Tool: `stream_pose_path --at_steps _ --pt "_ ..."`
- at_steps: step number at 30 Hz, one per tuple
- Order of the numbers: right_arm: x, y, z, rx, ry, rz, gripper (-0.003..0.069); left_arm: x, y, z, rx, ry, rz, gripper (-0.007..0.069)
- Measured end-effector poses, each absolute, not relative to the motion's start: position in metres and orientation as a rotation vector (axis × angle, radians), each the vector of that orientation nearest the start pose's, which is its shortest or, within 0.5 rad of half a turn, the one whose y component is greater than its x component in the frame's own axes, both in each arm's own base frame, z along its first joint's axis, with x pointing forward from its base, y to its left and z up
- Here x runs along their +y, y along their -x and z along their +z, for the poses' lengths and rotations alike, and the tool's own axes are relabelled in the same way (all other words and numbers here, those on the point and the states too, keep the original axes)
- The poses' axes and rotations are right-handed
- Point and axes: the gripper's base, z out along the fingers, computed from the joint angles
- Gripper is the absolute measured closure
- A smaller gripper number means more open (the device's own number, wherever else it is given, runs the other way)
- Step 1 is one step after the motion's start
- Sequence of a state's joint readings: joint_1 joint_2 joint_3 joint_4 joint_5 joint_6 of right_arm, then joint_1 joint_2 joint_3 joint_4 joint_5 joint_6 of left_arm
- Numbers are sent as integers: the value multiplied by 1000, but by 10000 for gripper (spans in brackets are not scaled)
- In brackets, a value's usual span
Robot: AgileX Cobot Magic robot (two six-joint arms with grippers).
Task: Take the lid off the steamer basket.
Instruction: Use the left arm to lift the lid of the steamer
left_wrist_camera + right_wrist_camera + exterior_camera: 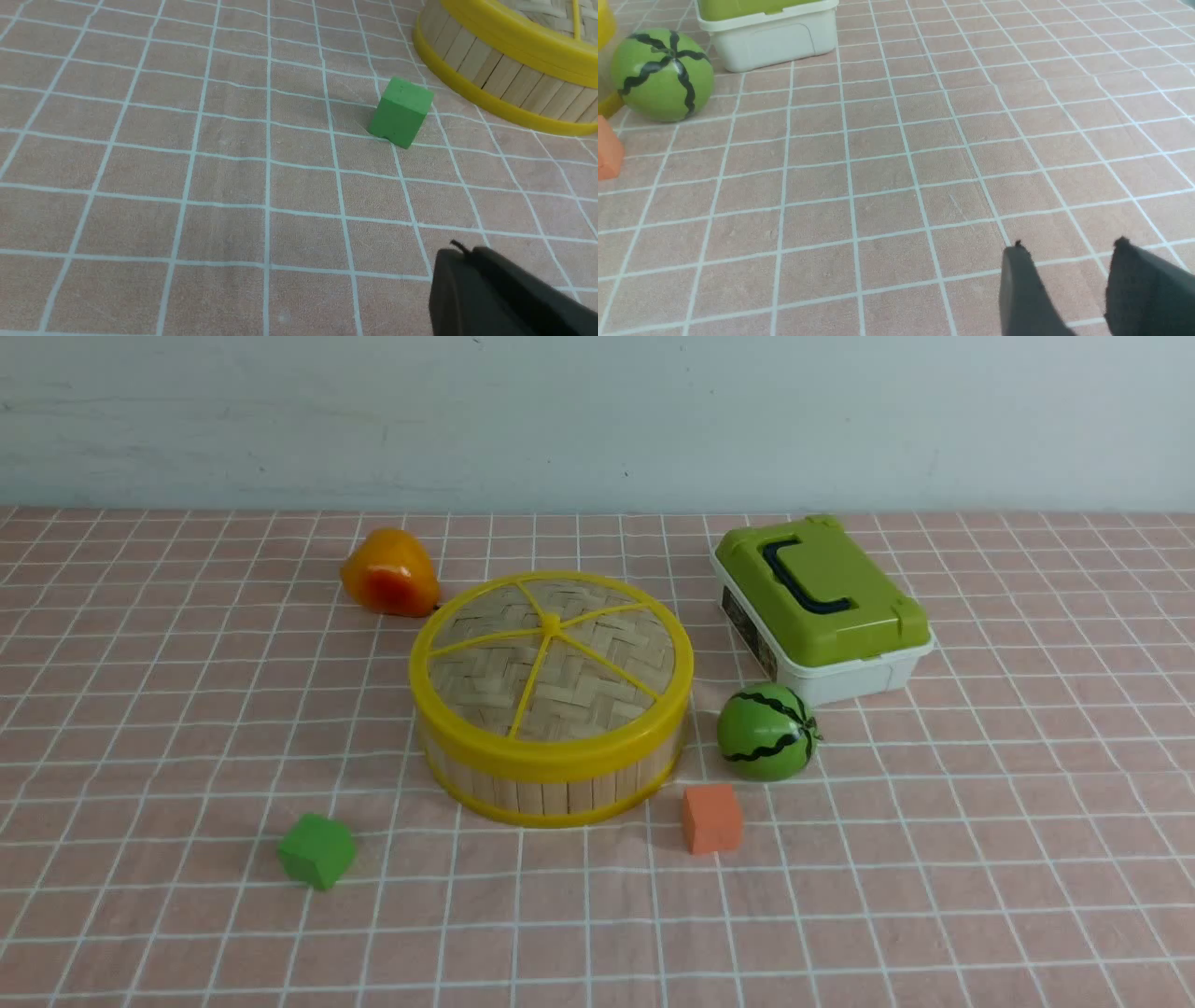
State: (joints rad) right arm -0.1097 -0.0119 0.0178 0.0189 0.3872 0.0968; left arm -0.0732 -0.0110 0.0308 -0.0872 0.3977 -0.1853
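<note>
The lid (551, 658), woven bamboo with a yellow rim and yellow spokes, sits on the steamer basket (551, 789) of pale upright slats in the middle of the table. In the left wrist view the basket's side (504, 74) and the lid's rim (523, 42) show. My left gripper (460, 254) is shut and empty, over the cloth well short of the basket. My right gripper (1069, 247) is open and empty over bare cloth, far from the basket. Neither gripper shows in the front view.
A green cube (317, 849) and an orange cube (711, 818) lie in front of the basket. A toy watermelon (767, 732) sits to its right, an orange pear (388, 574) behind left, and a white box with a green lid (822, 607) behind right.
</note>
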Motion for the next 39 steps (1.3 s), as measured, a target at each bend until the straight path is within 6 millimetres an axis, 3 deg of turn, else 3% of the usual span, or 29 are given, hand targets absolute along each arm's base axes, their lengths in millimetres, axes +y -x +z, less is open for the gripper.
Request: stream_pose_path --at_steps 39 --pt "-5 -52 173 1865 -205 10 418 -6 -52 168 1901 138 -232 583"
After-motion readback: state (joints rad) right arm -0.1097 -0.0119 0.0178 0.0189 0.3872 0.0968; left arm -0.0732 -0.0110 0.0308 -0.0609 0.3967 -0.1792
